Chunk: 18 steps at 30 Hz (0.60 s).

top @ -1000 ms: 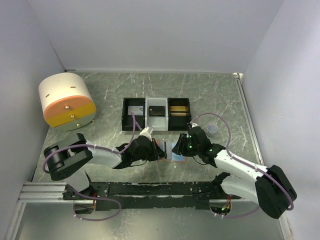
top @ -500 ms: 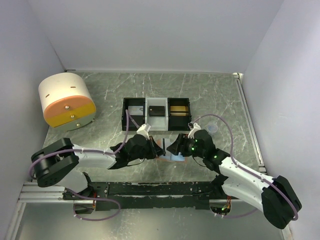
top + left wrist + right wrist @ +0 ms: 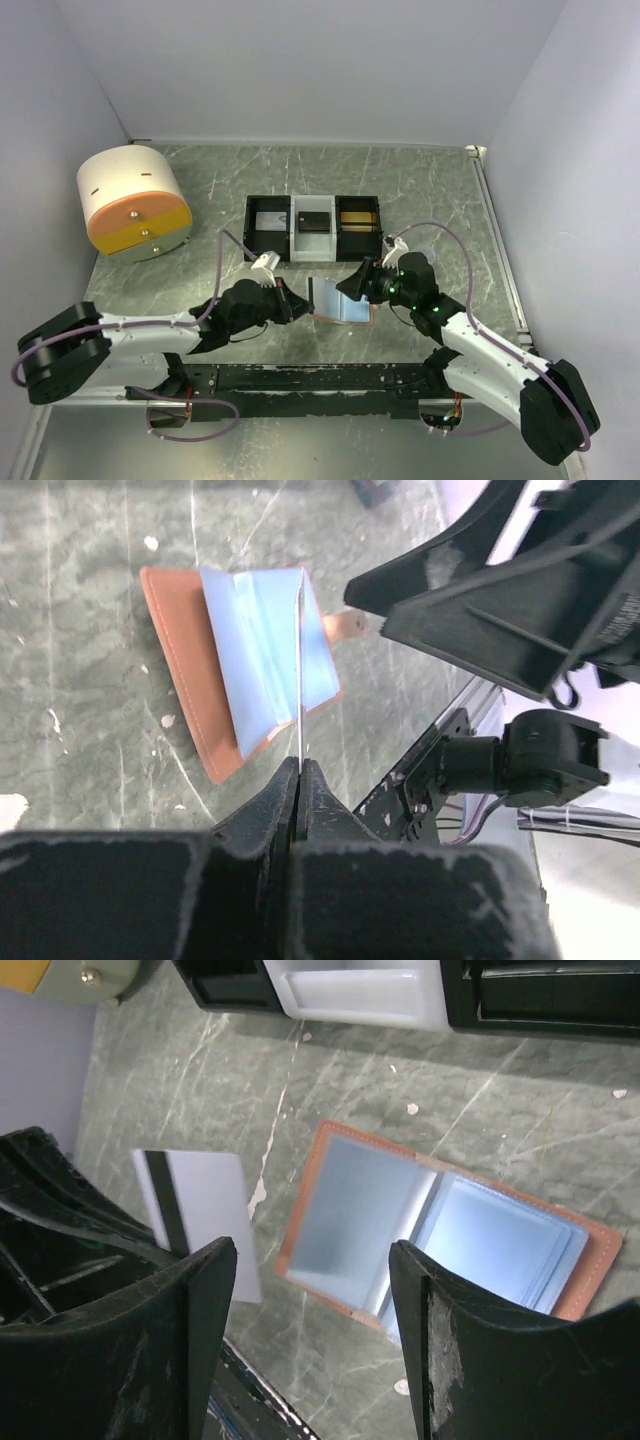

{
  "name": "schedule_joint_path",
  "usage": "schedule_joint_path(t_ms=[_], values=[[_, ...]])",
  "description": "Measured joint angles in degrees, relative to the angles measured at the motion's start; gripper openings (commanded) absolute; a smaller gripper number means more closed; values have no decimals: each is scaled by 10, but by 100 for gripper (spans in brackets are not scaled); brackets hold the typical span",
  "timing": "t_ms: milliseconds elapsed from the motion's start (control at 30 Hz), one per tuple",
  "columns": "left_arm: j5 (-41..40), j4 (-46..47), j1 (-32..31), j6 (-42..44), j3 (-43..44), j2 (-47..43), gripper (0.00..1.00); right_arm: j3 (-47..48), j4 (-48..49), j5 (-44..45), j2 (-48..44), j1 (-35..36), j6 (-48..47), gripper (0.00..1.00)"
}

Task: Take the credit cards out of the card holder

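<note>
Top view: the card holder [image 3: 340, 301] lies spread open on the table [image 3: 200, 270], pale blue lining up, at 6 o'clock from the three-compartment tray [image 3: 313, 228]. The left gripper [image 3: 288, 304] sits at 9 o'clock of it with its jaws pressed together; its load is too small to read from here. The right gripper [image 3: 357, 284] hangs at about 1 o'clock of the holder.

Left wrist: the fingers are pinched tight on a thin card [image 3: 300, 680], seen edge-on and lifted clear of the holder, which lies flat at 11 o'clock from the fingertips.

Right wrist: the jaws stand well apart and hold nothing. The open holder is directly below, between the two fingers. The held card shows here as a grey face with a dark stripe, out at 9 o'clock of the holder, not touching it.

Progress, as I judge it: one card is out but not yet set down. The right-hand pocket shows layered pale edges — more cards or only pocket folds, I cannot tell — so that pocket needs checking.
</note>
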Motion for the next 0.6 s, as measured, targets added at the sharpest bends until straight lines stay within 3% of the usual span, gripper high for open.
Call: schedule_joint_path(t_ms=[167, 333, 600], values=[[6, 6, 31, 22, -42, -93, 7, -24, 85, -91, 19, -49, 27, 62], [23, 1, 52, 37, -84, -165, 7, -59, 181, -174, 31, -54, 65, 61], [66, 9, 59, 51, -90, -189, 7, -71, 279, -233, 31, -54, 100, 57]])
